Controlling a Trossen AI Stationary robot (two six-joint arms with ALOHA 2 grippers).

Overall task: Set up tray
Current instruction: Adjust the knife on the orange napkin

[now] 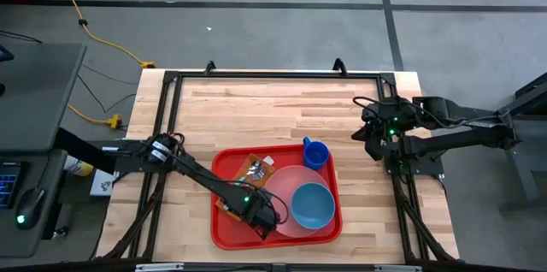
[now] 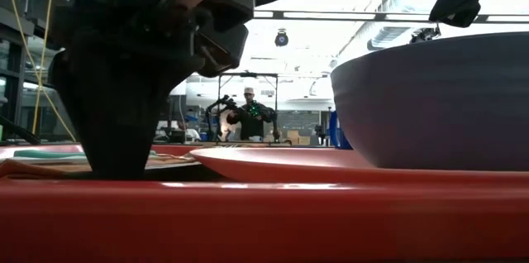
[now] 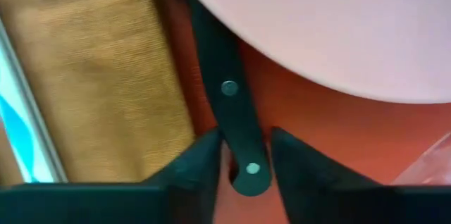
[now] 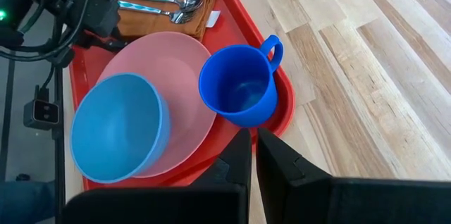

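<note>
A: The tray (image 1: 224,231) sits at the counter's (image 1: 273,109) near edge. Which step?

B: Grasping the knife (image 3: 236,122), likely. The left hand (image 3: 243,155) straddles its black handle between napkin (image 3: 91,76) and plate (image 3: 338,27), fingers partly spread.

A: And next?

B: Probably closing the fingers and lifting straight up; plate and napkin crowd both sides. The right hand (image 4: 252,155), pressed together, waits over open counter.

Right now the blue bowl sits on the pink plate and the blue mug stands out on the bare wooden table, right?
Not quite. The blue mug stands inside the red tray, at its corner beside the pink plate, as the right wrist view shows. The blue bowl does sit on the plate.
</note>
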